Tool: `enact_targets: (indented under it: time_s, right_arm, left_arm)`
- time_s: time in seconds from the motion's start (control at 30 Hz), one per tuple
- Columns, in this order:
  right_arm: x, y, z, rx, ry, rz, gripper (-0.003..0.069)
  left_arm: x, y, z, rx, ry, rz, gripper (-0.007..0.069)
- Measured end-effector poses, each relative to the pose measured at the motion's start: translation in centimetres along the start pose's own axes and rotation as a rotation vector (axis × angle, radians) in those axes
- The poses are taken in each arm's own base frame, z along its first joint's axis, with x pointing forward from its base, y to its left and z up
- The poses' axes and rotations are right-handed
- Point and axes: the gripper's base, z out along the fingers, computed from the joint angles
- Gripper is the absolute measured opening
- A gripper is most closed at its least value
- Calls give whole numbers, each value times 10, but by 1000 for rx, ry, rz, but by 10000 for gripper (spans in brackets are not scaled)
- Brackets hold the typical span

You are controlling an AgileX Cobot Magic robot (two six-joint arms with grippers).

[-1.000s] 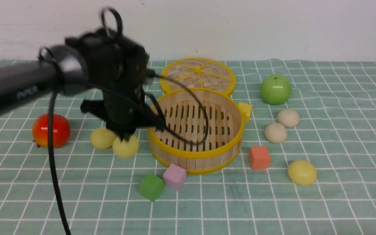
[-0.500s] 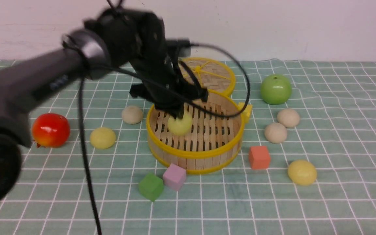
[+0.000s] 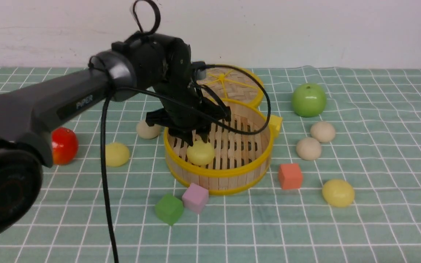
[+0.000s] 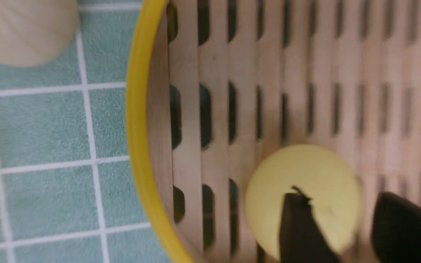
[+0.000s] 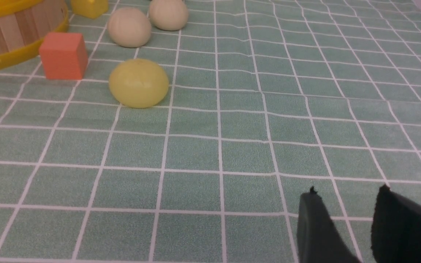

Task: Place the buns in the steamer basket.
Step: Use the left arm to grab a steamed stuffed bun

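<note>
One pale yellow domed bun (image 3: pixel 200 152) is laid on the slatted floor of the round yellow-rimmed bamboo steamer basket (image 3: pixel 219 171), beneath the spread, empty left tool (image 3: pixel 196 140). The right tool (image 5: pixel 347 189) is held parted above the green checked surface (image 5: pixel 196 153).

A plain off-white wall (image 3: pixel 305 29) with faint marks runs across at 12 o'clock. Below it, a sea-green cloth (image 3: pixel 378 164) with a white grid spreads from 3 to 9 o'clock, rippled toward 2 o'clock. The light is soft and even.
</note>
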Motion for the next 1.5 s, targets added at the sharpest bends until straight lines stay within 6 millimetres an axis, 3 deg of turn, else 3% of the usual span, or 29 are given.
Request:
enact_targets:
  time_s: [0.07, 0.1, 0.13, 0.27, 0.43, 0.53, 0.63, 0.77, 0.83, 1.03, 1.1, 1.23, 1.33, 1.5]
  right_arm:
    - [0, 0, 0, 0, 0, 0, 238]
    - [0, 0, 0, 0, 0, 0, 238]
    - [0, 0, 0, 0, 0, 0, 238]
    - [0, 0, 0, 0, 0, 0, 238]
    - [0, 0, 0, 0, 0, 0, 238]
    - [0, 0, 0, 0, 0, 0, 238]
    - [0, 0, 0, 0, 0, 0, 238]
    - [0, 0, 0, 0, 0, 0, 238]
    - [0, 0, 0, 0, 0, 0, 238]
    - [0, 0, 0, 0, 0, 0, 238]
    - [0, 0, 0, 0, 0, 0, 238]
    - [0, 0, 0, 0, 0, 0, 238]
    - [0, 0, 0, 0, 0, 0, 238]
    - [0, 0, 0, 0, -1, 0, 238]
  left_arm:
    - [-4, -1, -23, 0, -31, 27, 368]
    - [-4, -1, -25, -2, -33, 28, 368]
    - [-7, 0, -46, -23, -60, 66, 397]
    - [-12, 13, -95, -159, -137, 164, 412]
    - [-19, 44, -125, -365, -172, 201, 399]
    - [-21, 61, -123, -410, -155, 181, 386]
    - [-15, 85, -94, -425, -86, 113, 357]
    - [-4, 95, -55, -445, 0, 78, 330]
    - [-1, 96, -45, -448, 21, 56, 314]
    - [-3, 116, -48, -433, 48, -25, 252]
    - [-6, 141, -51, -407, 73, -110, 241]
    - [-10, 171, -56, -354, 88, -224, 241]
    - [-12, 174, -55, -320, 69, -230, 241]
    - [-14, 158, -40, -255, 43, -194, 242]
